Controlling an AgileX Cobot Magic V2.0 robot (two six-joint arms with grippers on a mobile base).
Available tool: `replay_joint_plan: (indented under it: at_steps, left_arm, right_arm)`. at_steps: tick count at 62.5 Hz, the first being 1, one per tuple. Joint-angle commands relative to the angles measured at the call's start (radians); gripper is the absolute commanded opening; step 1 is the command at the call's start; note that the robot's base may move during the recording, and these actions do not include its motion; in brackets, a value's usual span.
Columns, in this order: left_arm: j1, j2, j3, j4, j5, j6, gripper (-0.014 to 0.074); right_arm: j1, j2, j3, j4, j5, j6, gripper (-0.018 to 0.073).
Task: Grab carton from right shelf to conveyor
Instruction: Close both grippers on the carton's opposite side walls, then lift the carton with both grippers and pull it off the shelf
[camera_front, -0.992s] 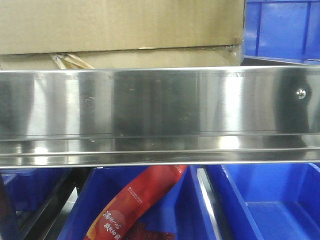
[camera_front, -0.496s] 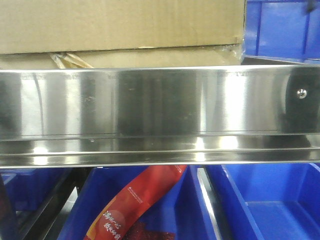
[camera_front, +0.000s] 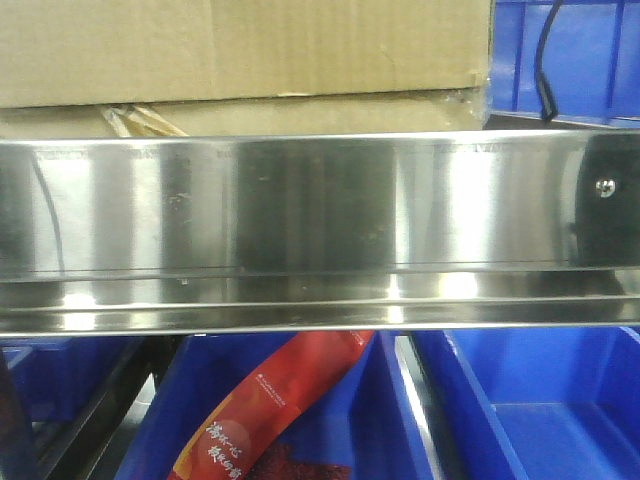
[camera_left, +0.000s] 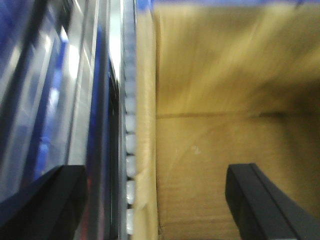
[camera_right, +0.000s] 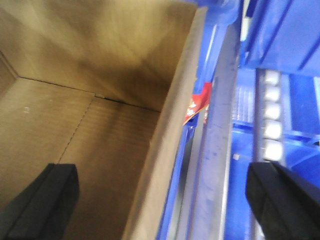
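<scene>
The brown carton (camera_front: 240, 50) stands on the upper level, behind the steel beam, open at the top. In the left wrist view my left gripper (camera_left: 157, 200) is open, its jaws straddling the carton's left wall (camera_left: 145, 125), one finger (camera_left: 260, 200) inside the carton (camera_left: 225, 125) and one outside. In the right wrist view my right gripper (camera_right: 160, 200) is open, its jaws straddling the carton's right wall (camera_right: 170, 125), one finger (camera_right: 50, 200) inside the carton (camera_right: 75, 115) and one outside. Neither gripper shows in the front view.
A wide steel beam (camera_front: 320, 230) crosses the front view. Blue bins (camera_front: 560, 410) sit below it, one holding a red packet (camera_front: 270, 400). Another blue bin (camera_front: 570, 60) stands right of the carton. Rows of white rollers (camera_left: 131, 125) (camera_right: 272, 115) run beside the carton.
A black cable has come into view at the top right of the front view, in front of the blue bin. The carton has barely shifted.
</scene>
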Motion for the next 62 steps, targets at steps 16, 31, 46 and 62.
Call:
replay_joint_plan:
  at_steps: [16,31,46,62]
  left_arm:
    - [0.005,0.04,-0.01,-0.007,0.013,-0.002,0.0466]
    - [0.023,0.046,-0.008,-0.01,0.02,0.0,0.0462]
    - [0.048,0.046,-0.008,-0.03,0.02,0.0,0.0132]
    - [0.048,0.046,-0.008,-0.046,0.02,0.0,-0.0003]
  right_arm:
    - [-0.001,0.045,-0.01,0.021,-0.022,0.001,0.0559]
    - [-0.001,0.066,-0.01,0.021,0.005,0.001,0.0546]
    - [-0.001,0.066,-0.01,0.021,0.017,0.001,0.016]
    - [-0.001,0.066,-0.01,0.013,0.024,0.001,-0.0069]
